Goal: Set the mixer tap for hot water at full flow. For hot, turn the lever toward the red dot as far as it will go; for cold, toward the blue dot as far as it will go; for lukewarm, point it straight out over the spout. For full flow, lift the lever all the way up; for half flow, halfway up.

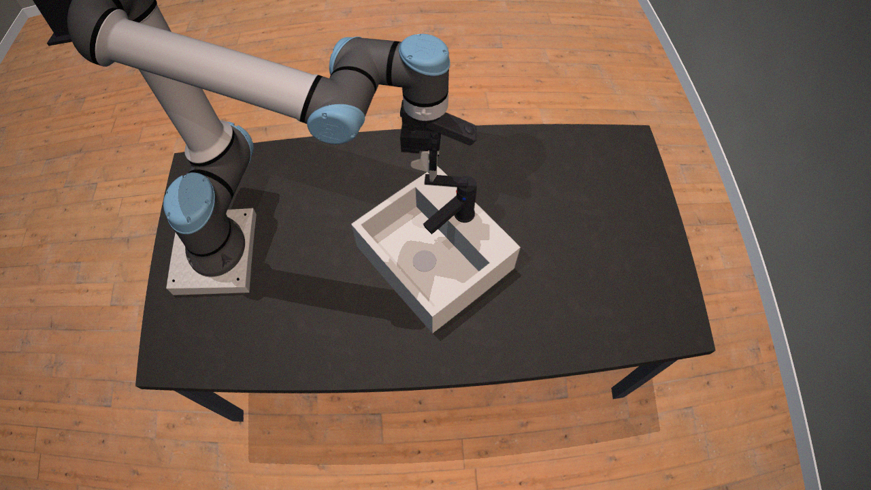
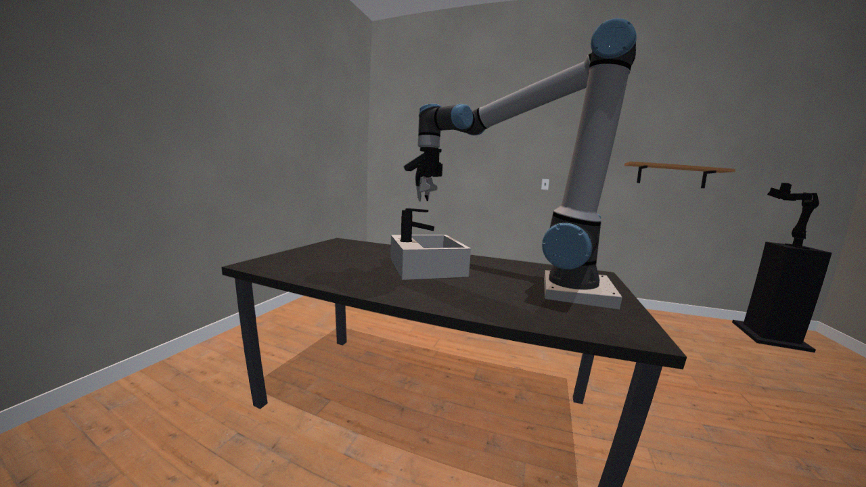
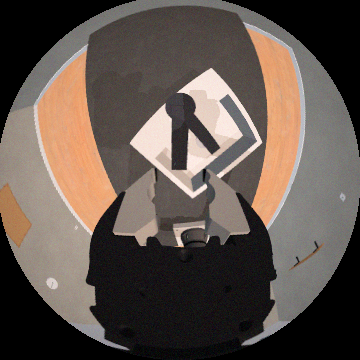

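A black mixer tap (image 1: pixel 465 205) (image 2: pixel 406 226) (image 3: pixel 180 105) stands on the back ledge of a white basin (image 1: pixel 473 292) (image 2: pixel 429 266) (image 3: pixel 150 137). Its lever (image 1: pixel 444 180) (image 2: pixel 417 210) (image 3: pixel 178 145) lies flat and low, turned to one side of the spout (image 1: pixel 439 218) (image 3: pixel 204 132). A blue dot (image 1: pixel 464 197) shows on the tap body; I see no red dot. My gripper (image 1: pixel 428 170) (image 2: pixel 425 195) (image 3: pixel 179 169) hangs above the free end of the lever, fingers pointing down, partly open and empty, clear of the lever.
The basin sits mid-table on a dark table (image 1: pixel 578 256) (image 2: pixel 363 278). My arm's base plate (image 1: pixel 209 273) (image 2: pixel 584 295) is bolted at one table end. A wall shelf (image 2: pixel 678 166) and a black pedestal (image 2: pixel 784 290) with a camera arm stand off the table.
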Motion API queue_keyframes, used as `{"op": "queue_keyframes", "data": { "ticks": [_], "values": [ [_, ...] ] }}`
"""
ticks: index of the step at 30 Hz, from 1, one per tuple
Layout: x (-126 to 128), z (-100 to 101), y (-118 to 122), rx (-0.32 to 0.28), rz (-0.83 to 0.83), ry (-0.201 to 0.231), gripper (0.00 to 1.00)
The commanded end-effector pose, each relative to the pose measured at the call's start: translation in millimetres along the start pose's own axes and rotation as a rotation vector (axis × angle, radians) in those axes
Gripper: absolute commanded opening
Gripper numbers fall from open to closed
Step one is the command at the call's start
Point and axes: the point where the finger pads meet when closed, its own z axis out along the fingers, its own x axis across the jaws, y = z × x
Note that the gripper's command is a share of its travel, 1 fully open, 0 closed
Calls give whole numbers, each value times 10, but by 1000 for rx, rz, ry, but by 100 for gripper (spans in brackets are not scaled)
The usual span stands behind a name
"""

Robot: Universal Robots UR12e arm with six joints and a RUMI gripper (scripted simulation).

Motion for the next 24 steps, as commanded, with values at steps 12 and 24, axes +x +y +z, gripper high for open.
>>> {"op": "queue_keyframes", "data": {
  "ticks": [12,24],
  "values": [
    [-2,199,-7,2,0,0,37],
    [-3,256,-7,2,0,0,37]
  ]
}}
